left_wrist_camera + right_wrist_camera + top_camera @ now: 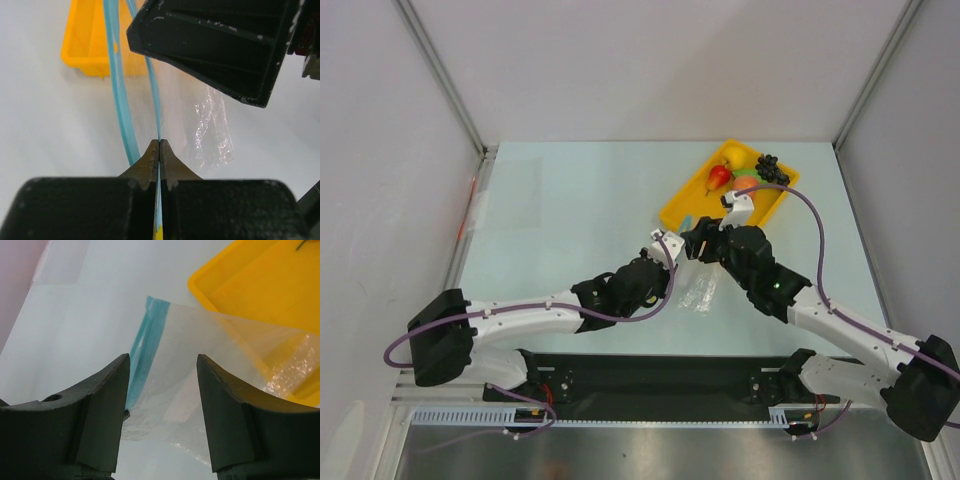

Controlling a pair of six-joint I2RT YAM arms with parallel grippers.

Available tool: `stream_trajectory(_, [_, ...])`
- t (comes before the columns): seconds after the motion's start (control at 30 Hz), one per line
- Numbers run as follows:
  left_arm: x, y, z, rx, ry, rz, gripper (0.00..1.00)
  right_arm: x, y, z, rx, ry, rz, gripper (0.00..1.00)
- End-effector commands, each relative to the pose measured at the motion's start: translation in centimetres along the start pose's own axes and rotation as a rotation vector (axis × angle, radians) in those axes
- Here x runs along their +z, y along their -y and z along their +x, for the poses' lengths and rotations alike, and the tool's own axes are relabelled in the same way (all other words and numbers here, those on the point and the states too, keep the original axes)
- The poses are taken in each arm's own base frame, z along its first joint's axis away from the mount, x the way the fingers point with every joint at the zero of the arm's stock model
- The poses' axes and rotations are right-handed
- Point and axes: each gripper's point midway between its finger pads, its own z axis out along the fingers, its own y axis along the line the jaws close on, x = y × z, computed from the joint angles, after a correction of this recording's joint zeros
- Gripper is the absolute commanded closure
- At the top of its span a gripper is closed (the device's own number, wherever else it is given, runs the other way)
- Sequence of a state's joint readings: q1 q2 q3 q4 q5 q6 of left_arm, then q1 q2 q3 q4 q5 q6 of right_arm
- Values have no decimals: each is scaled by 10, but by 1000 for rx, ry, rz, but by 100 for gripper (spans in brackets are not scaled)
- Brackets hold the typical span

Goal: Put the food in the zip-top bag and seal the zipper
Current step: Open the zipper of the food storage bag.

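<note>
Jaws on the left gripper (159, 144) clamped the zipper (155, 102) of the bag (215, 347), those on the right gripper (162, 375) gaped, and the fruit (719, 177) lay unbagged in the tray (681, 213).

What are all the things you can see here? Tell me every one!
table: one, pale, under everything
tray: one, yellow, far right of table
red fruit: one, in tray
yellow fruit: one, in tray's far end
grape bunch: one, black, in tray
peach-orange fruit: one, in tray, partly hidden
zip-top bag: one, clear, just in front of tray
zipper: one, teal-blue, along bag's edge
left arm, right arm: two, white and black
left pincer: one, black, shut on zipper
right pincer: one, black, open by bag
</note>
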State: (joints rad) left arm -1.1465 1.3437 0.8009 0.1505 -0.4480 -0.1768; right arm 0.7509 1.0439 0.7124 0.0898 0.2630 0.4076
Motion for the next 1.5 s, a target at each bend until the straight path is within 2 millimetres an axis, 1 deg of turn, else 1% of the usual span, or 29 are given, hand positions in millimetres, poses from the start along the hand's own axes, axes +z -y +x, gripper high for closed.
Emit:
stream_trajectory(0.0, [-8,-3,-32,-17,77,-25,99,1,2,-3,28,13,35,40])
stream_trajectory(0.17, [-9,-9,-32,-15,80,-51,99,2,-4,1,47,-5,23,40])
stream_trajectory(0.27, [-11,-6,-37,-19,90,-36,99,6,-11,8,48,-27,11,39])
stream_trajectory(0.37, [-8,-6,-31,-8,75,-38,99,9,-16,13,46,-40,3,39])
stream_trajectory(0.47, [-8,-4,-33,-9,73,-37,99,12,-16,19,43,-59,15,43])
stream_trajectory(0.63, [-10,-4,-34,-15,80,-36,99,13,-24,22,49,-70,-17,51])
stream_trajectory(0.7, [-10,-4,-35,-13,78,-36,100,13,-27,22,56,-75,-31,52])
stream_trajectory(0.77, [-10,-4,-35,-7,77,-37,99,12,-26,22,60,-75,-26,52])
stream_trajectory(0.8, [-8,-5,-32,0,72,-42,100,12,-26,22,59,-76,-24,51])
stream_trajectory(0.83, [-8,-4,-33,2,72,-41,100,11,-25,23,62,-80,-17,47])
stream_trajectory(0.9, [-7,-4,-33,6,67,-45,100,11,-27,23,69,-87,-20,37])
stream_trajectory(0.93, [-7,-5,-32,12,63,-50,100,10,-26,24,72,-97,-13,29])
stream_trajectory(0.97, [-7,-6,-33,13,65,-55,100,10,-27,21,75,-94,-11,25])
stream_trajectory(1.03, [-5,-7,-32,23,63,-66,100,10,-28,22,76,-105,-2,23])
stream_trajectory(1.13, [-5,-9,-32,32,60,-81,100,10,-29,27,81,-141,24,23])
stream_trajectory(1.2, [-7,-10,-35,34,72,-84,100,14,-32,30,82,-155,26,25])
stream_trajectory(1.3, [-8,-10,-37,41,77,-85,100,16,-35,36,73,-175,32,33])
stream_trajectory(1.33, [-9,-11,-37,42,78,-92,100,17,-35,35,70,-171,35,40])
stream_trajectory(1.43, [-9,-13,-37,42,79,-106,100,16,-35,34,68,-155,34,50])
stream_trajectory(1.47, [-9,-11,-36,43,77,-100,100,14,-36,32,71,-141,16,58])
